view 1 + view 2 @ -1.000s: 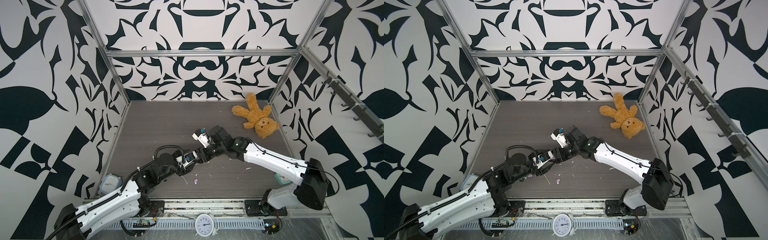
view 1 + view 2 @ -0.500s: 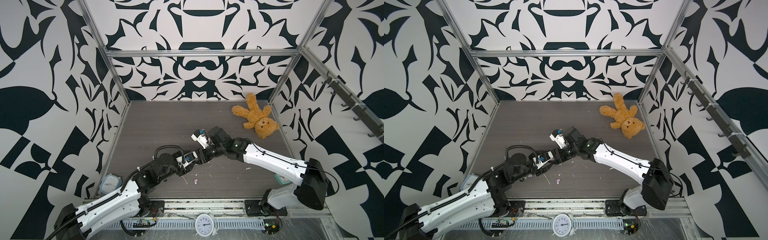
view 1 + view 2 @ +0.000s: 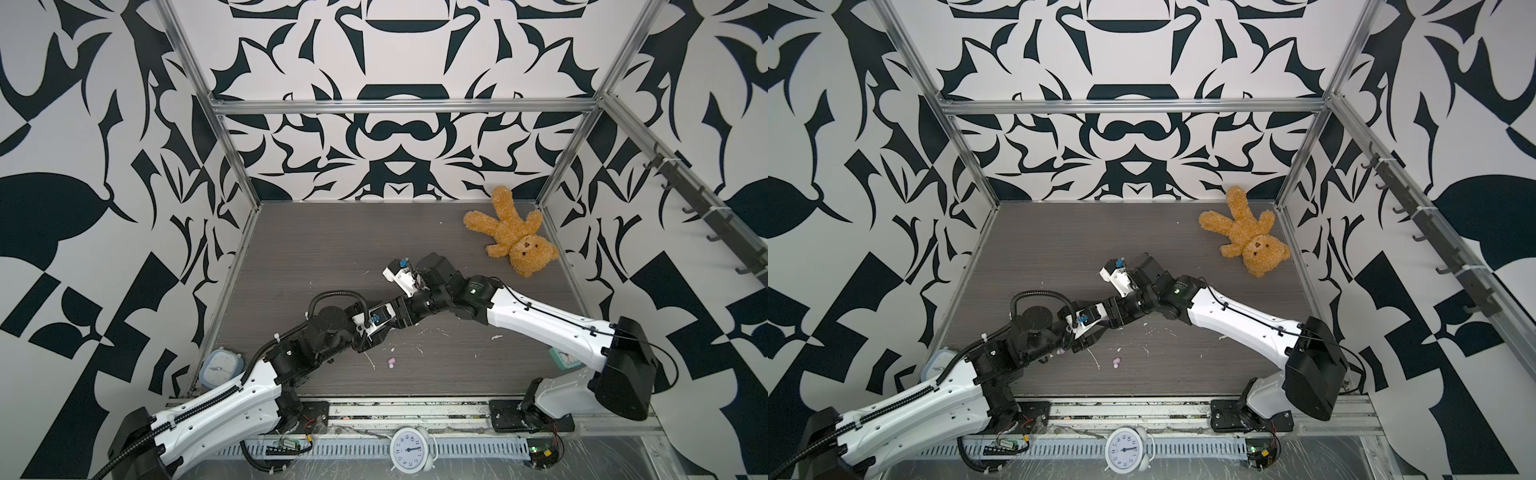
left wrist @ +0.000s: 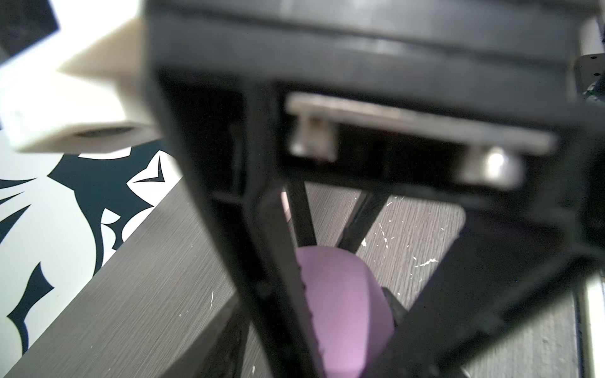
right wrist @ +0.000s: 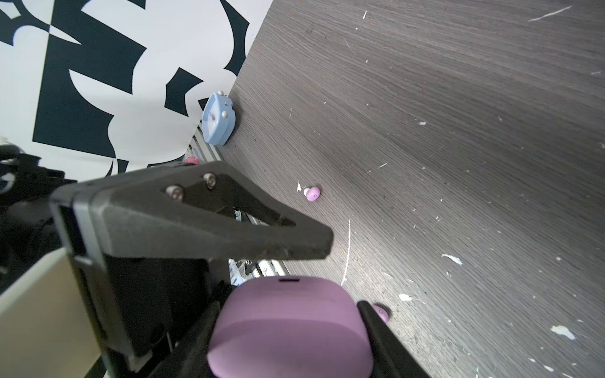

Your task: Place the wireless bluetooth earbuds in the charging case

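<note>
Both top views: the two arms meet well above the dark table (image 3: 291, 249), well apart from the blue clock (image 3: 218, 365). The left gripper (image 3: 376, 332) and right gripper (image 3: 395, 323) overlap and hide what they hold. One lilac earbud (image 3: 391, 363) lies loose near them.

Left wrist view, blurred, clock out of sight: the lilac charging case (image 4: 337, 294) sits between black fingers and touches a toothed finger (image 4: 278, 278). Whether these jaws clamp it cannot be told.

Right wrist view: the right jaws, part closed, hold the case from both sides. Its slot end points past the fingertips, loosely toward the clock, and its long axis seems to follow the fingers. The earbud's pale tip also points roughly clockward. A second earbud (image 5: 381, 312) peeks out beside the case.

The lid looks shut. Opening it likely comes next: hold the case firm and pry only at the seam.
</note>
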Controlling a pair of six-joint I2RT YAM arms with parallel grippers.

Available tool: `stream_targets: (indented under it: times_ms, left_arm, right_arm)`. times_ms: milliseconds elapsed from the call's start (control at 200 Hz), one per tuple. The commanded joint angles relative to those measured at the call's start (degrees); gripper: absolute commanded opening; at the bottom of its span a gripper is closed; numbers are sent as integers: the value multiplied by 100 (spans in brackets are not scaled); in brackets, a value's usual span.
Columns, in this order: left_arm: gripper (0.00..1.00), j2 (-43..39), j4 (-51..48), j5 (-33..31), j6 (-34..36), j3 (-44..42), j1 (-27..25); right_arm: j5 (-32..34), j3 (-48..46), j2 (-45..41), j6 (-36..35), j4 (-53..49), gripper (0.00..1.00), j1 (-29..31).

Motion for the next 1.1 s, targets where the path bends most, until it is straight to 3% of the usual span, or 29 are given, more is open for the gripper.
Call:
stream_targets:
  times_ms: [0, 870, 1095]
  left_arm:
    - [63, -18, -59, 151, 98, -78, -13]
    - [59, -117, 90, 40, 150, -113, -21]
    - [51, -108, 47, 84, 154, -113, -20]
  right_arm:
    - [16, 2, -234, 52, 152, 0, 24]
    - [-129, -42, -127, 135, 292, 0, 70]
    - [-107, -51, -183, 145, 301, 0, 83]
